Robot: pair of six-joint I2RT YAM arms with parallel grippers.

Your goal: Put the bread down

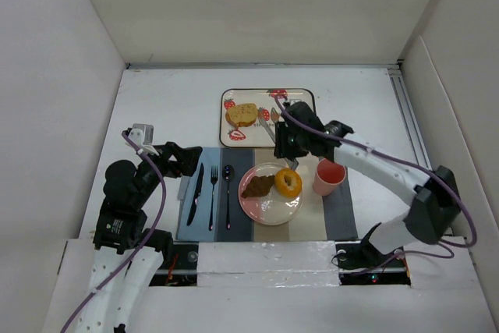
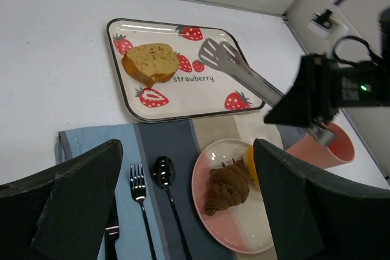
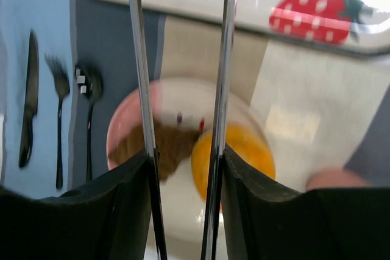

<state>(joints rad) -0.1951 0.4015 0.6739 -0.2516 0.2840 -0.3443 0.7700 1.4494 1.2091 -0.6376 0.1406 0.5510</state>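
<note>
The tan-yellow loaf slice (image 1: 242,115) (image 2: 151,63) lies on the strawberry tray (image 1: 265,141) (image 2: 183,105). The dark brown wedge (image 1: 258,185) (image 2: 227,186) (image 3: 131,144) and the orange donut (image 1: 288,183) (image 3: 244,150) rest on the pink-and-white plate (image 1: 269,208) (image 2: 244,232). My right gripper (image 1: 290,146) (image 3: 183,162) is shut on metal tongs (image 2: 225,59) (image 3: 137,59). Their arms stand apart with nothing between them, and their tips reach over the tray's right half. My left gripper (image 1: 183,160) (image 2: 186,150) hangs open above the placemat's left side, holding nothing.
A knife (image 1: 195,193), a fork (image 1: 213,193) and a spoon (image 1: 228,193) lie on the striped placemat (image 1: 339,216) left of the plate. A pink cup (image 1: 329,176) (image 2: 332,147) stands right of the plate, close under my right arm. White walls enclose the table.
</note>
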